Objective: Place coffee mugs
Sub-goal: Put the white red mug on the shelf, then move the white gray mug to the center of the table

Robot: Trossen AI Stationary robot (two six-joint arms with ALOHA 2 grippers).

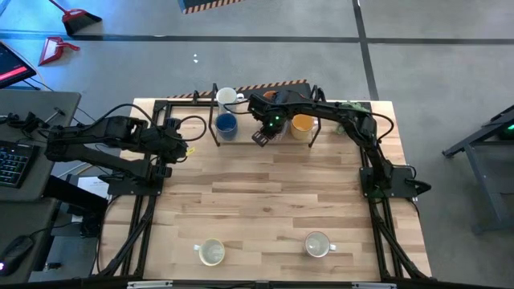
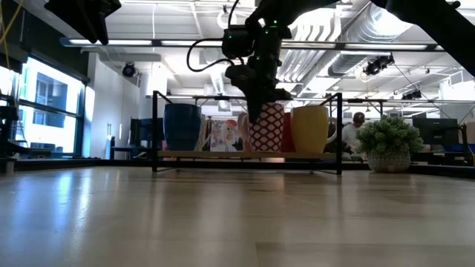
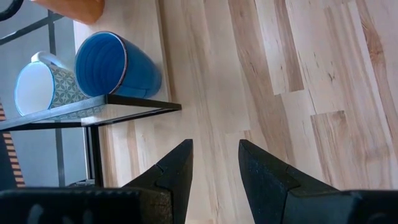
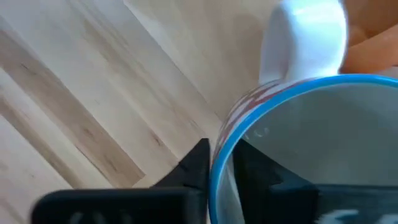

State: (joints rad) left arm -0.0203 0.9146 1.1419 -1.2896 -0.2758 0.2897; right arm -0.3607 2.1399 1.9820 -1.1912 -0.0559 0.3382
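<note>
Behind the pale wooden bench (image 1: 273,201) you see a large workshop hall with ceiling pipes and desks, and a small green potted plant (image 2: 388,141) stands at the far right corner. Along the far edge runs a low black metal rack (image 1: 241,120). Your right claw (image 1: 263,135) is over the middle of this rack, and its fingers are on the two sides of the rim of a red-and-white patterned ceramic mug (image 2: 266,127), one inside and one outside. This mug is already in the row, between a picture-printed mug (image 2: 223,136) and a yellow-orange mug (image 1: 302,124). The grip seems to be loosening, but you cannot tell if it is fully free. Your left claw (image 3: 214,168) waits at the left edge, fingers apart and empty.

The risk, in my judgement: if you lift before the fingers are clear of the rim, the mug may tip or be dragged against its neighbours. The inner finger could also catch the wall.

I count eight mugs: a blue mug (image 1: 226,123), a white mug (image 1: 227,97) behind it, the printed one, the patterned one, the yellow-orange one, an orange-red one at the back of the rack, and two cream mugs, one (image 1: 211,252) and another (image 1: 317,244), near the front edge. More may be hidden under the arm.
</note>
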